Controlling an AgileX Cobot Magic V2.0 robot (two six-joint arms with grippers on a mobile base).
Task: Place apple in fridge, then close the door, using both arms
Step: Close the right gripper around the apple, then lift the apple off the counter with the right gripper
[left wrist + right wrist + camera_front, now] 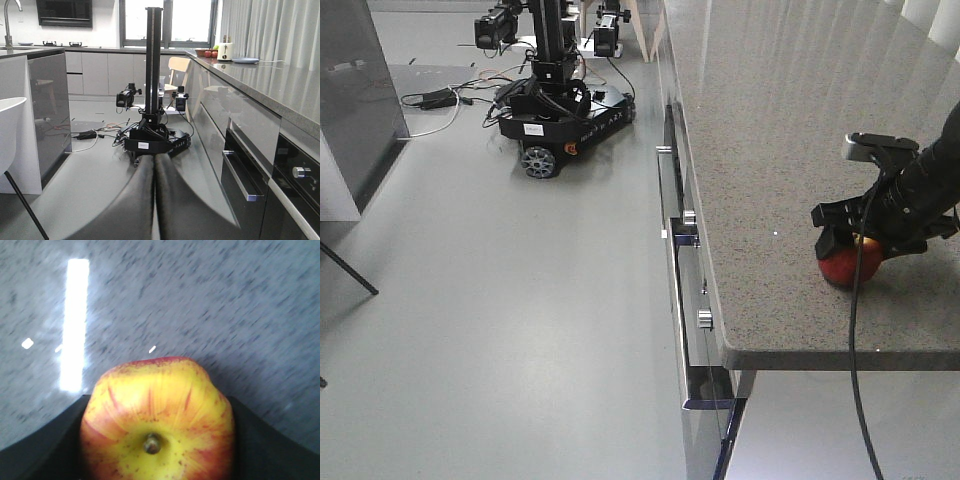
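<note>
Closest to us, the round apple, red streaked over yellow with a brown stem (157, 420), fills the right wrist view. We see the black fingers (45, 455) of the right gripper (860, 245) pressed against both its flanks, clamped on it. From the front view, the apple sits on the grey speckled stone counter (770, 150), near its front edge. A bright strip of light reflects off the polished slab just beyond the fruit. Below the counter run grey cabinet fronts (215, 100) with steel knobs (689, 216). Our left gripper (153, 167) faces down the kitchen aisle over the pale grey floor (520, 300), its two black fingers touching and holding nothing. Across the floor stands a black wheeled robot base with a tall mast (150, 142), cables trailing beside it. Far along the counter we make out a white toaster (226, 51), with large windows behind.
</note>
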